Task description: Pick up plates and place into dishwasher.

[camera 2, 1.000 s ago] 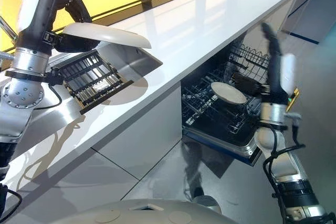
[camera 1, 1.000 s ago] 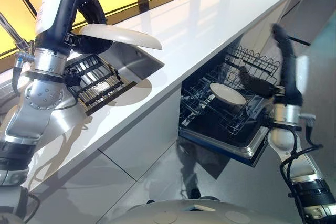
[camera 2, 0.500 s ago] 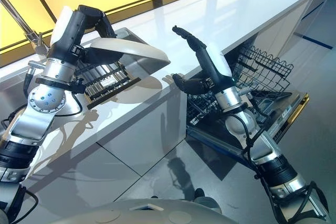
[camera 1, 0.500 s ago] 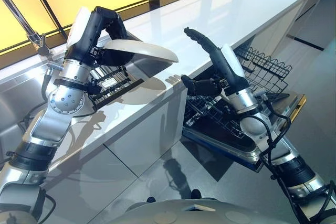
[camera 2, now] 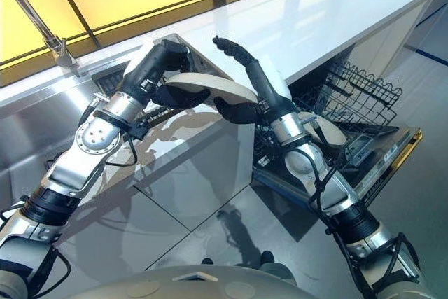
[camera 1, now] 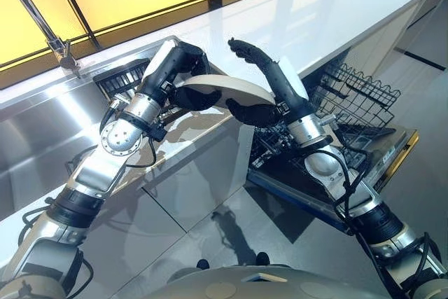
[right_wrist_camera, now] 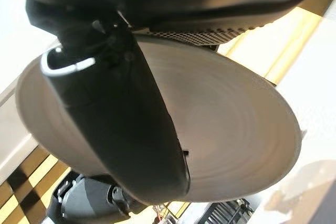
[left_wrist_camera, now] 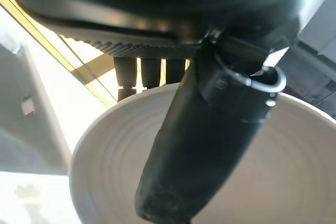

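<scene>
Right hand [camera 1: 255,96] is now swinging in from the dishwasher [camera 1: 336,145] side to meet the plate [camera 1: 234,89] at frame centre; handoff looks underway. Left hand [camera 1: 178,75] is clamping the plate's rim, thumb inside. Right hand is open, fingers above, thumb below, not yet closed. Plate is held steeply tilted over the worktop [camera 1: 336,5] edge, long axis running left-right.

Dishwasher rack [camera 1: 350,96] open above; second plate [camera 2: 323,129] occupies part.
</scene>
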Robot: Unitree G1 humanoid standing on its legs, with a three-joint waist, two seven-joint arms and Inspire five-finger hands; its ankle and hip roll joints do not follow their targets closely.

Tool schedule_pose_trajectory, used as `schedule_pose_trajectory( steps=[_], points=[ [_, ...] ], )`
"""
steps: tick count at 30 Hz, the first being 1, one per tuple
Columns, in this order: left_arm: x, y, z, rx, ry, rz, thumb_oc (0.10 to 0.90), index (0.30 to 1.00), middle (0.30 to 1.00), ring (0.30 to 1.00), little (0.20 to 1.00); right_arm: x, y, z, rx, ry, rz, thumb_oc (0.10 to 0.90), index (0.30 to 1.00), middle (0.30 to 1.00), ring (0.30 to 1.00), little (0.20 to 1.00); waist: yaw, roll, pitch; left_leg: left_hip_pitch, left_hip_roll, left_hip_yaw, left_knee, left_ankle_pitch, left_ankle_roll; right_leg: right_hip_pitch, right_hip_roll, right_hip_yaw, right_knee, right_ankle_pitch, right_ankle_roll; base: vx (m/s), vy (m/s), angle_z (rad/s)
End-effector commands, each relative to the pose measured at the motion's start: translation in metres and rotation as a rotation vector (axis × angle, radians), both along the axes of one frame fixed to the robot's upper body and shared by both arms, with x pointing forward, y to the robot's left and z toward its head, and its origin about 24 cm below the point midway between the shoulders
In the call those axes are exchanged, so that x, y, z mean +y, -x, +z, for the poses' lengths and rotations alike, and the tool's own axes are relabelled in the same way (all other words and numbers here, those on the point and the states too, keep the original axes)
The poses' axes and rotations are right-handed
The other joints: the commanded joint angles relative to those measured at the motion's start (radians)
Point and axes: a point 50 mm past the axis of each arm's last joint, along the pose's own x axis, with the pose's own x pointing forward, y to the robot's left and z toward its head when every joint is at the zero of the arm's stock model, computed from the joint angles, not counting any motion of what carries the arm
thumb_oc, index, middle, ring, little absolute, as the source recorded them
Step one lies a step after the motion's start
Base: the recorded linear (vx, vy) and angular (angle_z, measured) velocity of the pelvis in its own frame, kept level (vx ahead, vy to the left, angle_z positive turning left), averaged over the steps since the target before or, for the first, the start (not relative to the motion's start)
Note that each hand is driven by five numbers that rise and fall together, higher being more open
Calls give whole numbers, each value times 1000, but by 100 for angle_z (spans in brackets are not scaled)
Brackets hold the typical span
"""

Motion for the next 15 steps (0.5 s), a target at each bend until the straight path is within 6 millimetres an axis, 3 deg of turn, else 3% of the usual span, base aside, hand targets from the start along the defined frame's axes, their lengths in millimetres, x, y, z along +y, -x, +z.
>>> schedule_pose_trajectory(
  steps=[1, 7, 15],
  points=[
    [-36, 16, 82, -367, 64, -239, 100, 300, 300, 300, 200, 21, 6, 56, -239, -121, 109, 100, 300, 300, 300, 200, 4, -9, -57, -10, -81, 17, 18, -116, 47, 20, 44, -10, 48, -119, 23, 0, 0, 0],
    [-39, 25, 87, -413, 55, -260, 100, 300, 300, 300, 200, 18, 7, 54, -245, -127, 75, 100, 300, 300, 300, 200, 10, -13, -57, -10, -81, 15, 17, -115, 48, 23, 44, -16, 44, -119, 22, 9, -13, 3],
    [-23, 30, 90, -508, -16, -163, 100, 300, 300, 300, 200, -3, 6, 55, -317, -64, -44, 100, 300, 300, 300, 200, 18, -12, -60, -11, -80, 10, 16, -114, 47, 26, 42, -25, 47, -123, 22, 8, -2, 3]
  ],
)
